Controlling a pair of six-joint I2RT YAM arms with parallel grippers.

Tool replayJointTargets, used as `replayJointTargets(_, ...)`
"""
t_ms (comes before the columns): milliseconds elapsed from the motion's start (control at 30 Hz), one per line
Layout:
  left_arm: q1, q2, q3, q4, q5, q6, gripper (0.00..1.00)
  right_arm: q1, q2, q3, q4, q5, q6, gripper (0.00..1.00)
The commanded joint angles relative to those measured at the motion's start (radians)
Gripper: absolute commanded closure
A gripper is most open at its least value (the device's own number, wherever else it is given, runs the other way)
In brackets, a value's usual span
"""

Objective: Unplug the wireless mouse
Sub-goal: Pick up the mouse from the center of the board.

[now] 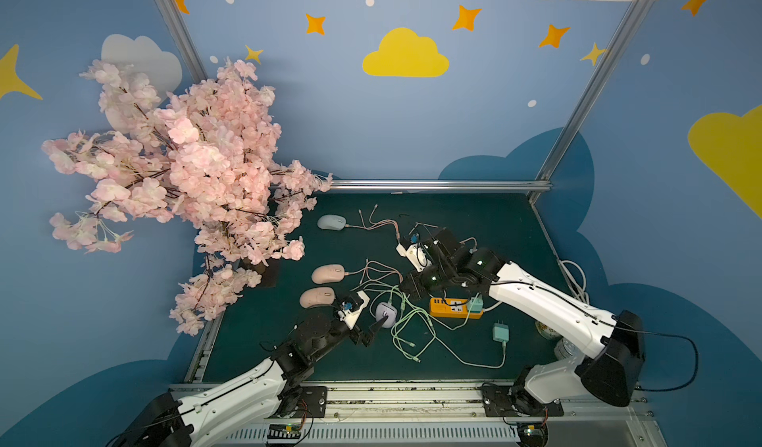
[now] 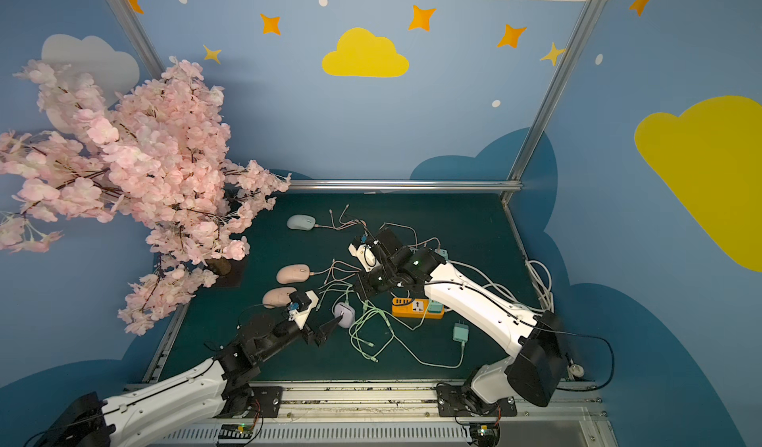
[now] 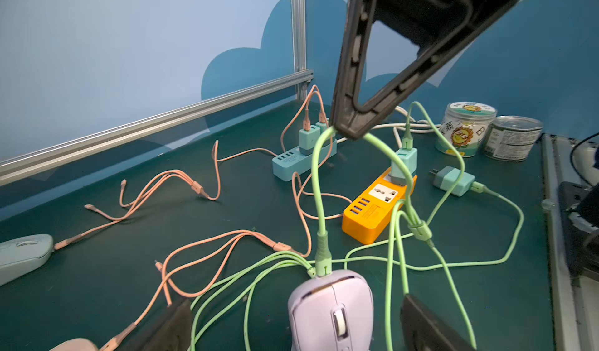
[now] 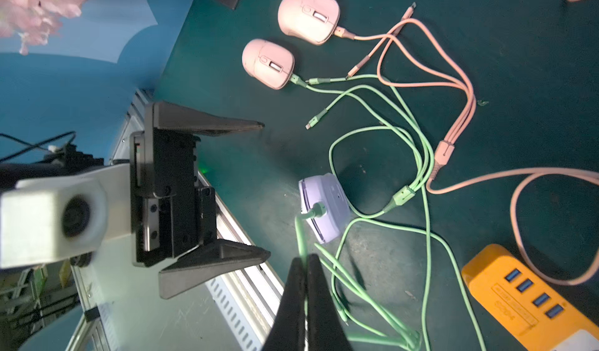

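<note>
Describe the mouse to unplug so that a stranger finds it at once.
Find the orange power strip. Beside it, towards the blossom tree, a mouse lies before the open left gripper, green cable plugged in. It alone is lilac; the other mice are pink or grey.

Dim, bluish light; wide-angle edge distortion; near parts blurred.

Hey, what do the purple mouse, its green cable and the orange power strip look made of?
The purple mouse: likely matte moulded plastic, smooth shell, soft sheen. The green cable: probably rubbery silicone sheath; it bends in loose loops. The orange power strip: hard, slightly glossy plastic, crisp moulded edges.
</note>
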Motion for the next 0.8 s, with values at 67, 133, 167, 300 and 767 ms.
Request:
replayJointTargets(67,-0.004,-0.005,0.035,-0.045,-0.069,0.012,0.00,0.004,-0.065,-0.007,0.059,0.063,0.174,1.00)
replayJointTargets(133,-0.003,-0.006,0.036,-0.050,-0.072,0.004,0.00,0.005,-0.074,0.000,0.056,0.054,0.190,1.00)
replayJointTargets(167,-0.003,-0.004,0.037,-0.050,-0.071,0.003,0.00,0.007,-0.076,0.006,0.055,0.048,0.195,1.00)
replayJointTargets(300,-0.003,0.029,0.052,-0.044,-0.050,-0.004,0.00,0.020,-0.079,0.017,0.068,0.016,0.215,1.00)
replayJointTargets(767,-0.005,0.291,0.127,0.114,0.032,-0.058,0.06,0.062,-0.093,0.073,0.086,-0.058,0.234,1.00)
